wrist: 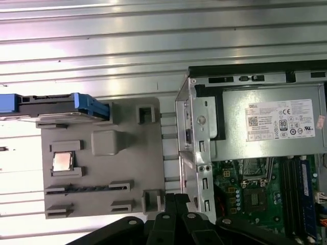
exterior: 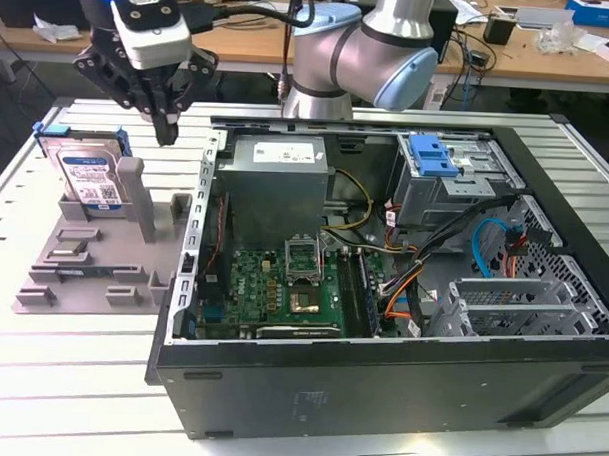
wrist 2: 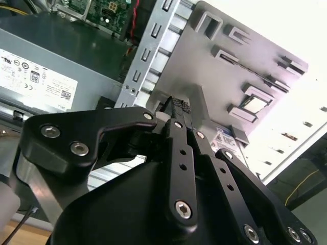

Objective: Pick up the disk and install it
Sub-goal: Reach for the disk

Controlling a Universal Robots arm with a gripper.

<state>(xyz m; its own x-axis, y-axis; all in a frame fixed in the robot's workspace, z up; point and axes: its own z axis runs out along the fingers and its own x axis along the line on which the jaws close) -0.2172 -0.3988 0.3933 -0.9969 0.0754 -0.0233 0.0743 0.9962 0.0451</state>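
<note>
Upper left of the exterior view: the black robot hand [exterior: 167, 134] hangs closed, gripping nothing, over the grey plastic fixture tray [exterior: 83, 267] on the slatted metal table [exterior: 59, 380]. The silver hard disk in its blue bracket [exterior: 89, 175] stands upright in a tray slot. Centre frame, the open black computer case [exterior: 379, 391] holds a grey power supply [exterior: 276, 182], green motherboard [exterior: 283, 282] and metal drive cage [exterior: 466, 189].

- I count one disk [exterior: 89, 175].
- One grey tray [exterior: 83, 265]; one chip [wrist: 62, 162] on it, from what I can see.
- One open case [exterior: 379, 391].
- Inside it: one power supply [exterior: 276, 187], one motherboard [exterior: 282, 287], one blue latch [exterior: 432, 155].
- One arm [exterior: 366, 55], one gripper [exterior: 166, 133] under my control.
</note>
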